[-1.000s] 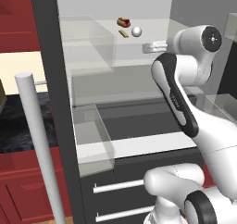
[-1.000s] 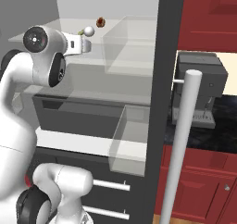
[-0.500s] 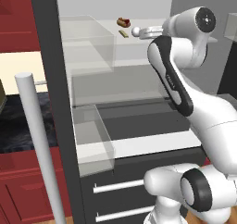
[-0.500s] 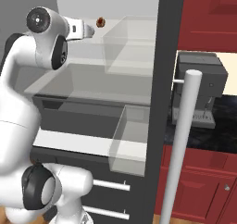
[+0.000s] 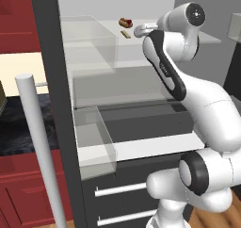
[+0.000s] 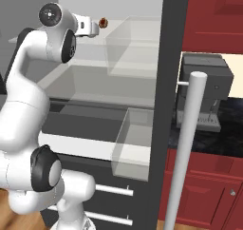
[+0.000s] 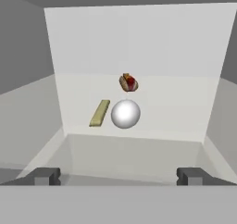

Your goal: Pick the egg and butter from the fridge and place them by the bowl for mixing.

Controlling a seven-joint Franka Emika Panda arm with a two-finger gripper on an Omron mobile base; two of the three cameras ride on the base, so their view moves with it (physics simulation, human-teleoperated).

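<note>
On the fridge (image 5: 56, 95) shelf the butter (image 7: 100, 113) lies just left of the egg (image 7: 125, 114), a brown-red lump (image 7: 128, 82) close behind. My gripper (image 7: 118, 176) gapes wide, empty, short of them; off-centre, I'd nudge the egg rolling or pinch the butter too

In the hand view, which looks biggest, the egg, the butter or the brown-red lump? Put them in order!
1. The egg looks biggest.
2. The butter: about as long as the egg is wide, but much thinner.
3. The brown-red lump looks smallest, though it sits farther back, so that may be partly distance.
</note>
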